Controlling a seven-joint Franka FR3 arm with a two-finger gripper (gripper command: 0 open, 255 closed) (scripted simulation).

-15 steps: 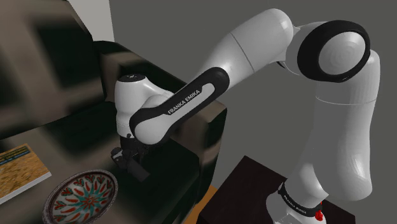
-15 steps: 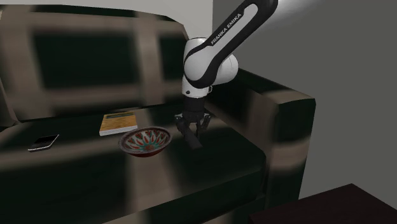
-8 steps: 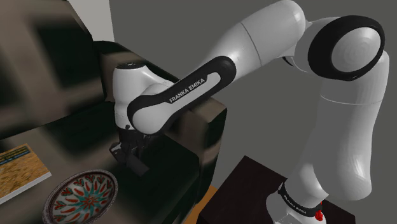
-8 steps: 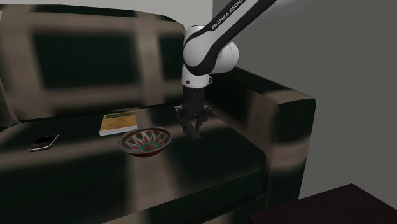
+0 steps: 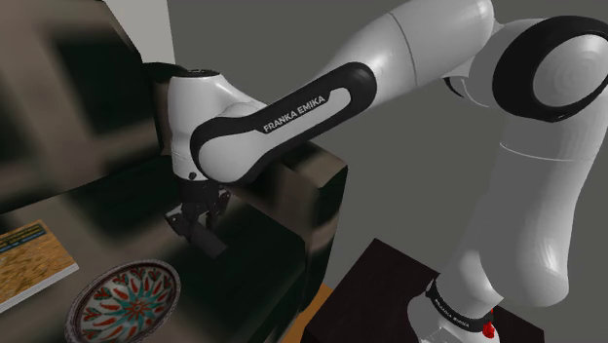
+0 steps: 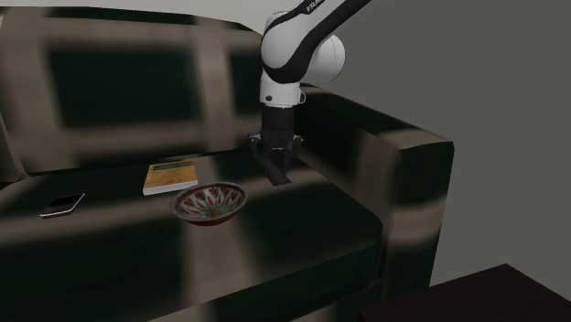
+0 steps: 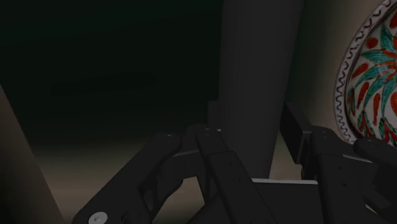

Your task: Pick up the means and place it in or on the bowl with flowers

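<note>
My black gripper [image 5: 200,220] [image 6: 277,163] hangs over the dark sofa seat, shut on a long, flat, dark object [image 5: 208,240] [image 6: 280,176]. The object sticks out below the fingers, tilted, clear of the cushion. In the wrist view the same dark bar [image 7: 257,76] runs out from between the clasping fingers of the gripper [image 7: 254,135]. The bowl with a red and green flower pattern [image 5: 127,300] [image 6: 211,202] [image 7: 372,70] rests on the seat, lower than the gripper and toward the shoulder view's left.
A yellow-green book [image 5: 29,258] [image 6: 171,177] lies beyond the bowl, and a phone [image 6: 61,204] lies farther along the seat. The sofa armrest [image 6: 403,151] rises close beside the arm. My stand [image 5: 409,292] sits beside the sofa.
The gripper has risen from the seat with the dark object clasped in it and shifted slightly toward the shoulder view's left. Bowl, book and phone have not moved.
</note>
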